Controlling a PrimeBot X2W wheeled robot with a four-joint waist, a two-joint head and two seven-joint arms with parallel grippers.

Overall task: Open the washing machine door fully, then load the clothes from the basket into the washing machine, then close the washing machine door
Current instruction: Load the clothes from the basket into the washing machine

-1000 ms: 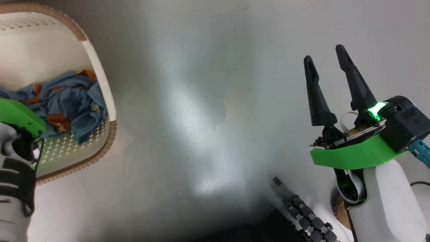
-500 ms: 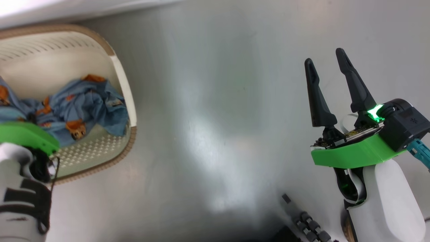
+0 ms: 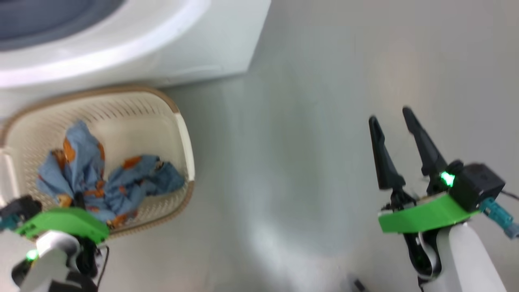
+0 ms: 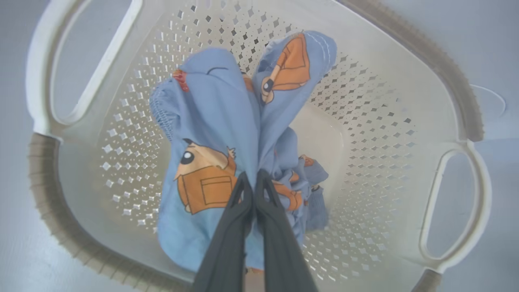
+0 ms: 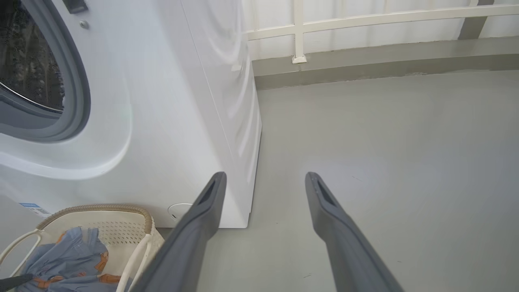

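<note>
a white washing machine stands on the grey floor, its drum uncovered. just before it sits the cream basket, holding blue bear-print clothes. the left gripper is pinched tight on a fold, drawn up in a peak. the right gripper hangs spread wide, empty. loading looks under way. the next move, i judge, calls for lifting the clothes clear and carrying them to the drum.

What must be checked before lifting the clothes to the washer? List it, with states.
1. Grip: left end effector shut on clothes, ok.
2. Garment free of the basket: not ok, lower folds lie inside.
3. Way in: drum mouth uncovered, ok.
4. Is the door fully open: cannot tell.
5. Right end effector open, empty, away from the basket: ok.
</note>
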